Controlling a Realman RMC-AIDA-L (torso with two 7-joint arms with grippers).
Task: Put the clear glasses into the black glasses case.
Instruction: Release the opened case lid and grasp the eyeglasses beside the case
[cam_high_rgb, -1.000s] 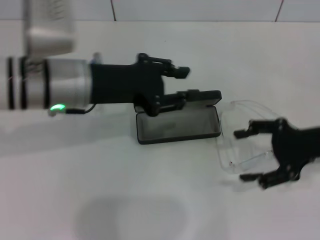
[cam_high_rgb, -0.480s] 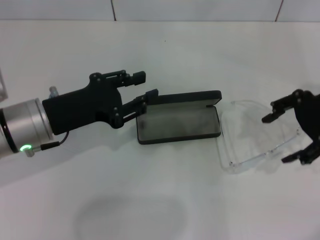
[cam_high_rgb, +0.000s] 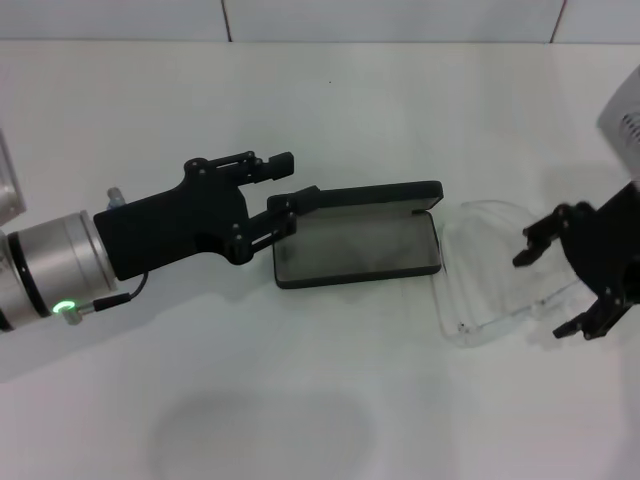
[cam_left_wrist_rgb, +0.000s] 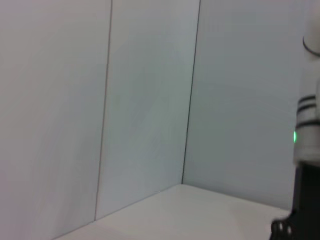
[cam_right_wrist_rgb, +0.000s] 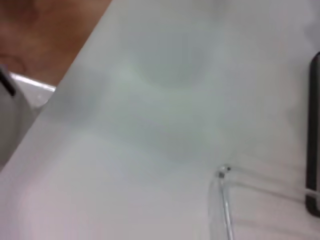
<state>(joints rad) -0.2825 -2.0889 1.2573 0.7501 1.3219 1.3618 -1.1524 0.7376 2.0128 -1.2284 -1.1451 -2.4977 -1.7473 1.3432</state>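
The left tool (cam_high_rgb: 288, 184) sits left of centre in the head view, its two fingers spread apart and gripping nothing; its lower finger tip lies at the left end of the raised lid of the black glasses case (cam_high_rgb: 357, 246), though whether it touches the lid cannot be told. The case lies open in the middle of the frame on the white table (cam_high_rgb: 300, 400), grey lining showing, lid standing along its far edge. The clear glasses (cam_high_rgb: 495, 270) lie on the table just right of the case, close against its right end. The right tool (cam_high_rgb: 552, 291) is at the right edge of the frame, fingers wide open, straddling the right part of the glasses without closing on them.
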